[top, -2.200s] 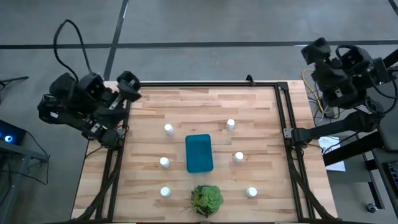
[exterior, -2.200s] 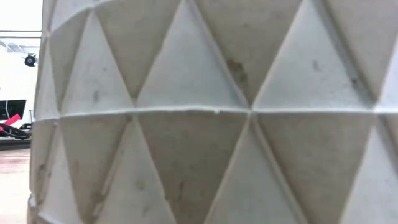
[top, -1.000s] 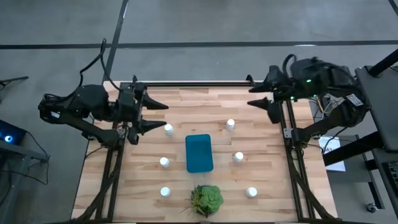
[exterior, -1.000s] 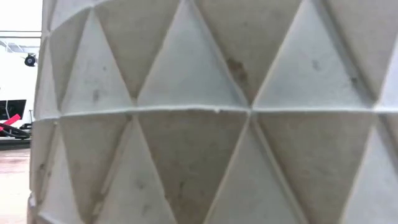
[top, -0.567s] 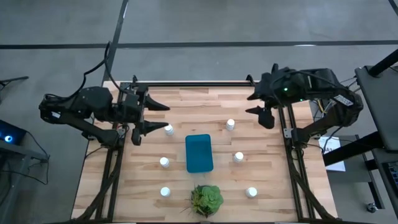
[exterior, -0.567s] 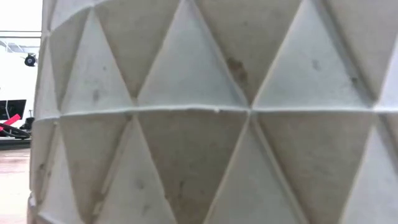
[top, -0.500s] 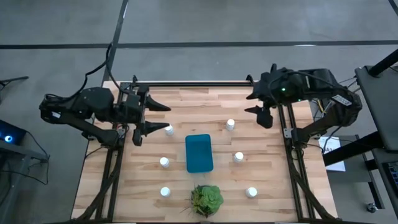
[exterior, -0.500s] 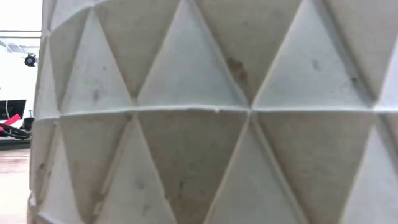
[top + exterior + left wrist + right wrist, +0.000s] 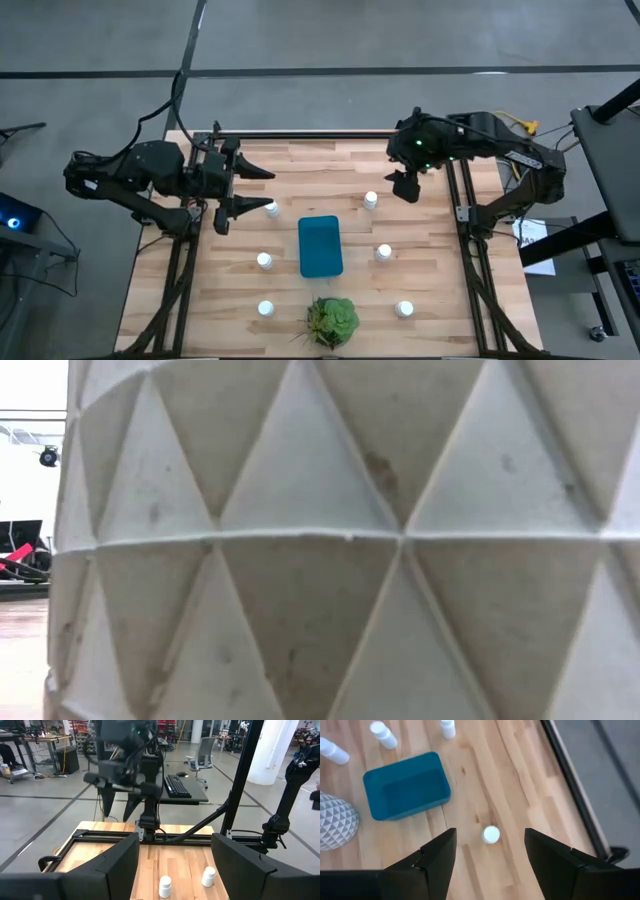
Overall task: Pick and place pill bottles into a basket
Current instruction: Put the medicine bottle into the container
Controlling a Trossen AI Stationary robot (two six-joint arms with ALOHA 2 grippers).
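Six small white round-capped pill bottles stand on the wooden desk around the teal rectangular basket. Right gripper above one, fingers spread; left gripper, fingers spread, high over the table and pointing level.

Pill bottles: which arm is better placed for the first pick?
Clearly the right. The open right gripper hangs well above a pill bottle, which sits framed between its fingers in its wrist view. The open left gripper is far above the bottles and points level, not lined up with any.
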